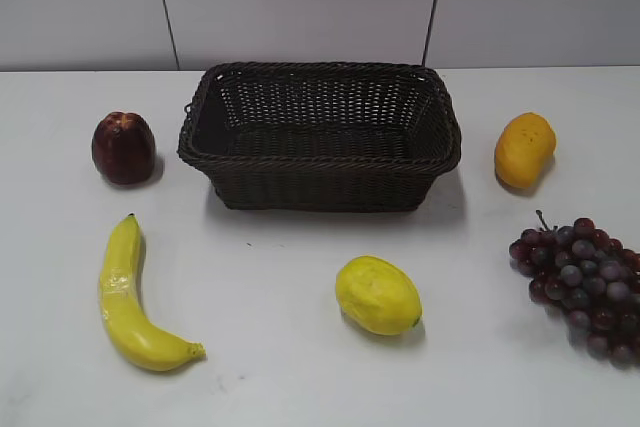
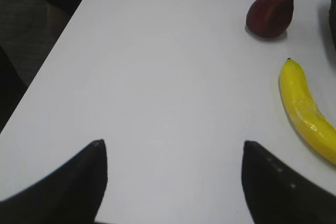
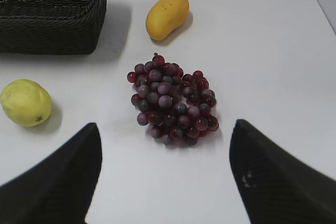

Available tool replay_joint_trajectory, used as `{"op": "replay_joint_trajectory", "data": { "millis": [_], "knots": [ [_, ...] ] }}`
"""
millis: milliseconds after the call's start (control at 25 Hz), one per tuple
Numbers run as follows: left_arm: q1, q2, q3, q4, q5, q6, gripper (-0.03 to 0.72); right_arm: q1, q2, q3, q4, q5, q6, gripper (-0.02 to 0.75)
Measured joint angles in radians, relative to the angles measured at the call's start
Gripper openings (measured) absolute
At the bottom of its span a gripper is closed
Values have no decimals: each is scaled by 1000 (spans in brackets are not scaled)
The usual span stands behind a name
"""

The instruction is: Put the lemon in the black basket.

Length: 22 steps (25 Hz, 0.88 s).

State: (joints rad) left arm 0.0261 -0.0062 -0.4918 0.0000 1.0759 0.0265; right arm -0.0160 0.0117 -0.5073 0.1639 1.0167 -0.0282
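White table point(image 1: 300, 367), lemon point(image 1: 377, 294) before black basket point(image 1: 320, 137)

All I see of my arms is fingertips: the left gripper point(image 2: 172, 182) shows two matte black, wedge-shaped fingers point(image 2: 68, 190) tapering to blunt tips. The right gripper point(image 3: 165, 174) matches them, with a faintly textured surface and a small pale mark on one finger point(image 3: 273, 182).

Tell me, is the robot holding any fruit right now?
No. Both grippers are open and empty: the left gripper hangs over bare table, the right gripper above the grapes. The lemon lies untouched.
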Motion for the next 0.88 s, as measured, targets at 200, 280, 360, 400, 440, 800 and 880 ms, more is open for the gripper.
{"op": "replay_joint_trajectory", "data": {
  "millis": [200,280,360,400,440,800,880],
  "knots": [
    [0,0,0,0,0,0,591,0,119,-34,7,-61,0,571],
    [0,0,0,0,0,0,591,0,194,-54,8,-78,0,571],
    [0,0,0,0,0,0,591,0,264,-82,9,-91,-11,571],
    [0,0,0,0,0,0,591,0,302,-101,9,-95,-20,571],
    [0,0,0,0,0,0,591,0,340,-121,10,-97,-29,571],
    [0,0,0,0,0,0,591,0,651,-316,11,-62,-102,571],
    [0,0,0,0,0,0,591,0,710,-351,12,-41,-143,571]
  ]
}}
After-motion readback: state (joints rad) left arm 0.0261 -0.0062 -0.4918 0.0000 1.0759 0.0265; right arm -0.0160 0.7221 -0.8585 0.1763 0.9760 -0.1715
